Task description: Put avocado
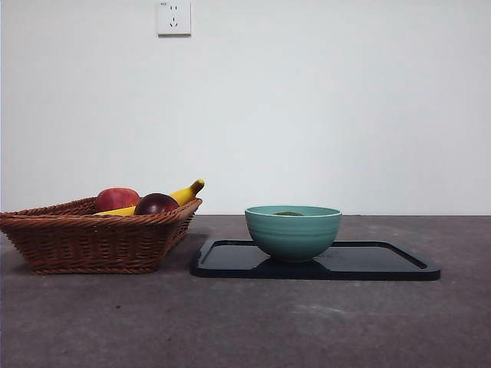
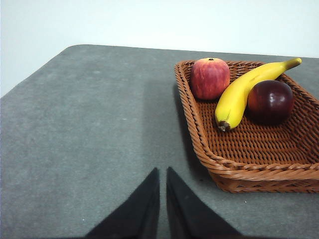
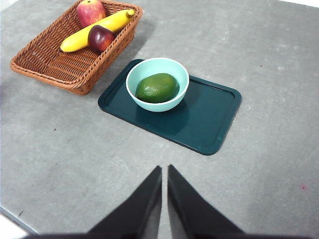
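The avocado [image 3: 157, 87], dull dark green, lies inside a light teal bowl [image 3: 157, 82] that stands on a dark tray [image 3: 209, 119]. In the front view only its top [image 1: 288, 213] shows above the bowl's rim [image 1: 293, 230]. My right gripper [image 3: 164, 172] is shut and empty, well back from the tray and above the table. My left gripper [image 2: 163, 174] is shut and empty, over bare table beside the wicker basket [image 2: 249, 164]. Neither gripper shows in the front view.
The wicker basket [image 1: 92, 238] stands left of the tray [image 1: 383, 264] and holds a red apple [image 1: 116, 199], a banana [image 1: 184, 193] and a dark maroon round fruit [image 1: 156, 204]. A wall with a socket [image 1: 174, 17] is behind the grey table.
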Motion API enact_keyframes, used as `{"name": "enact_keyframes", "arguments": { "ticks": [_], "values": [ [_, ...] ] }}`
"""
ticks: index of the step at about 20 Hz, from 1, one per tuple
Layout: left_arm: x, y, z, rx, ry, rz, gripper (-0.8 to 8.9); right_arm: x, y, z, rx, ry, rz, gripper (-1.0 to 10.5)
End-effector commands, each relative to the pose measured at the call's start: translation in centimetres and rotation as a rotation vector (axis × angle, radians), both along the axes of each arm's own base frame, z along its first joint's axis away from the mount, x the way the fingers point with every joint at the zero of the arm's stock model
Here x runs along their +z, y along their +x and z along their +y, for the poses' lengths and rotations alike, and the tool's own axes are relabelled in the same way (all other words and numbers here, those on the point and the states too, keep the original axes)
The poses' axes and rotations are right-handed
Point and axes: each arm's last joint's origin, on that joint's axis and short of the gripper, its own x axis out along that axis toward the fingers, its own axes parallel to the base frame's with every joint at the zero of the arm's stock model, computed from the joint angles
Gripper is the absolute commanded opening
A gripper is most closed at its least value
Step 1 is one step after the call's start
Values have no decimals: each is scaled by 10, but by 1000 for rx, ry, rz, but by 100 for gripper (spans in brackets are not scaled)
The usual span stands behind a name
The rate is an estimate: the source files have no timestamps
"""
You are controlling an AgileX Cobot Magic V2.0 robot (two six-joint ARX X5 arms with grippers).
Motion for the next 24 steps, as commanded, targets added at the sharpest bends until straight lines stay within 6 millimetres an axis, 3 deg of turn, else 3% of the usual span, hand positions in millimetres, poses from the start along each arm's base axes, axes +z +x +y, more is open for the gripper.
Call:
{"name": "enact_keyframes", "arguments": {
  "ticks": [1, 4, 8, 12, 16, 19, 24],
  "values": [
    [-7, 1, 0, -3, 7, 26, 20, 3, 0, 1, 2, 17, -8, 10],
    [-7, 1, 0, -3, 7, 26, 20, 4, 0, -4, -30, -24, -46, 10],
    [-7, 1, 0, -3, 7, 26, 20, -4, 14, -19, -269, -23, -349, 10],
    [-7, 1, 0, -3, 7, 25, 20, -65, 27, -34, -451, -10, -568, 10],
    [-7, 1, 0, -3, 7, 25, 20, -131, 38, -43, -519, -40, -589, 10],
    [-7, 1, 0, -3, 7, 25, 20, -155, 42, -43, -501, -34, -569, 10],
    [-7, 1, 0, -3, 7, 26, 20, -176, 43, -42, -465, -20, -547, 10]
  ]
}}
